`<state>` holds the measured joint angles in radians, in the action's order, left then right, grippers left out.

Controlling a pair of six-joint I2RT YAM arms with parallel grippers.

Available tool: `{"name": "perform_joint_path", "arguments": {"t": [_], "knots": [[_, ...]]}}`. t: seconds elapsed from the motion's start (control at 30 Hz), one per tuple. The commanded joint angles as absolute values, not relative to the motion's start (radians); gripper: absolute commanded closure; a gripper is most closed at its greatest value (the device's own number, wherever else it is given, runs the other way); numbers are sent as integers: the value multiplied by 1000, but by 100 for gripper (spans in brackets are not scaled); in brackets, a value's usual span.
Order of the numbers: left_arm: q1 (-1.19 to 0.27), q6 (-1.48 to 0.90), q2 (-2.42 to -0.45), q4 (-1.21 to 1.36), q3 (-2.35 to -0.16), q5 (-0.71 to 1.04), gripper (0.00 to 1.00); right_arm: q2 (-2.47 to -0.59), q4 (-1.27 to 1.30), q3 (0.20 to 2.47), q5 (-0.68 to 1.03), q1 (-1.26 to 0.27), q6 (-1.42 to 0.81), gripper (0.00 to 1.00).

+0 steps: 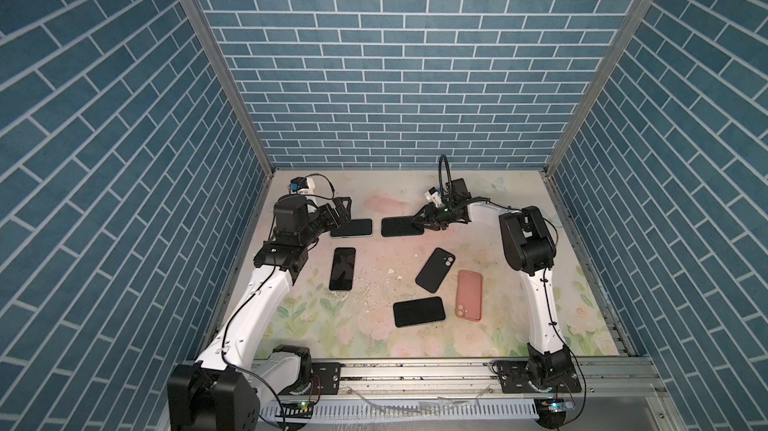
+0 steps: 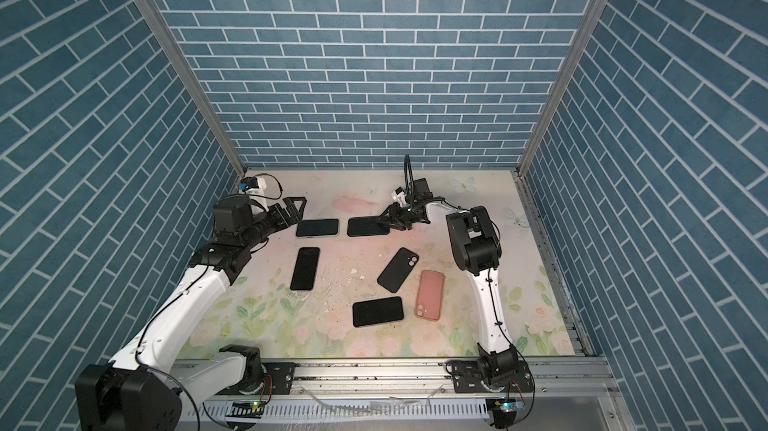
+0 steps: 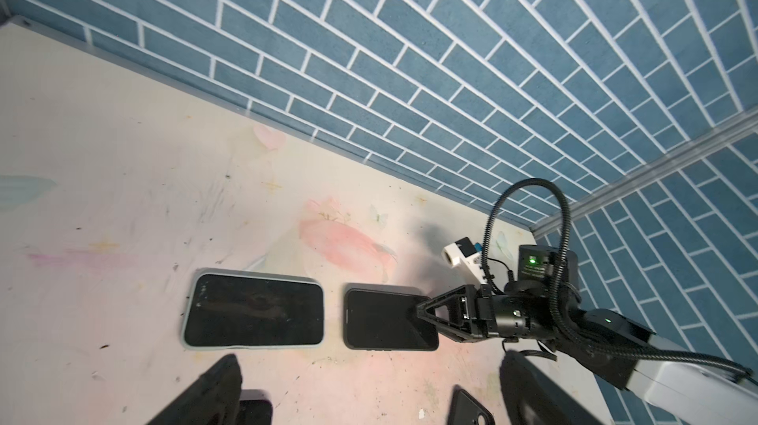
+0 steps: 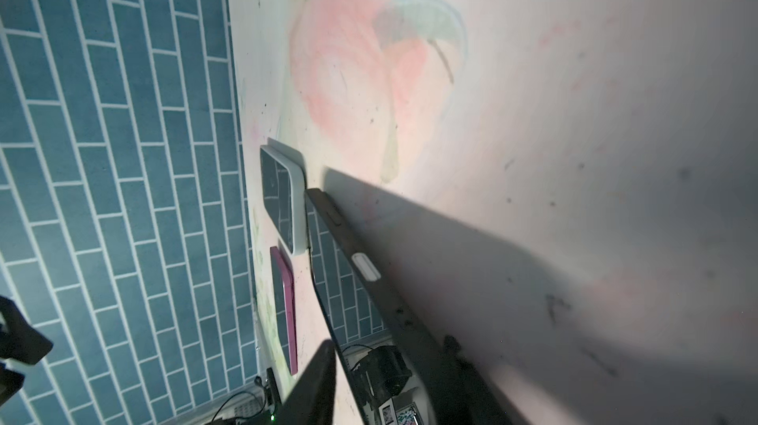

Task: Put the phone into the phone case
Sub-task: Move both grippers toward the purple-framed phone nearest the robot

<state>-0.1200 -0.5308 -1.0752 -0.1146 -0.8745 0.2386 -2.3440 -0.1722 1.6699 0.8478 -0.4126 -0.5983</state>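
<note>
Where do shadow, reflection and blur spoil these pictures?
Right wrist view: a wide dark shadow lies over the table, and the black phone mirrors the brick wall. Left wrist view: the near fingers are out of focus. Both top views: evenly lit, sharp.

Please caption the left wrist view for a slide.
Right claw at one end of black phone, beside pale-cased phone.

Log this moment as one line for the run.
left gripper: open, beside light-cased phone | right gripper: at dark phone's end, grip unclear | pink case: apart, unheld
</note>
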Motion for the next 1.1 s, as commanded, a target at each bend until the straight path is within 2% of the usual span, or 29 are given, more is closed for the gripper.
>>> {"name": "perform_joint_path", "arguments": {"t": [0.0, 0.13, 0.33, 0.4, 0.47, 0.6, 0.7, 0.83, 1.07], "knots": [[-92, -536, -1016, -211, -853, 172, 0, -2278, -291, 1679, 680, -416, -477, 37], [-92, -534, -946, -269, -847, 138, 0, -2133, -315, 1624, 555, -416, -405, 2], [-92, -621, -792, -399, -856, 88, 1, -1830, -284, 1451, 353, -413, -299, 1], [-91, -622, -751, -411, -854, 149, 0, -1723, -239, 1367, 278, -403, -311, 1], [-92, -606, -729, -405, -857, 282, 0, -1628, -199, 1287, 245, -370, -363, 1], [-107, -619, -752, -475, -866, 467, 0, -1528, -5, 1103, 506, -200, -556, 1], [-200, -569, -743, -558, -849, 419, 1, -1511, 222, 955, 654, -105, -716, 1], [-391, -546, -745, -627, -820, 255, 1, -1461, 210, 871, 609, -93, -695, 1], [-625, -681, -827, -524, -662, 188, 1, -1317, 103, 754, 570, -109, -639, 8]]}}
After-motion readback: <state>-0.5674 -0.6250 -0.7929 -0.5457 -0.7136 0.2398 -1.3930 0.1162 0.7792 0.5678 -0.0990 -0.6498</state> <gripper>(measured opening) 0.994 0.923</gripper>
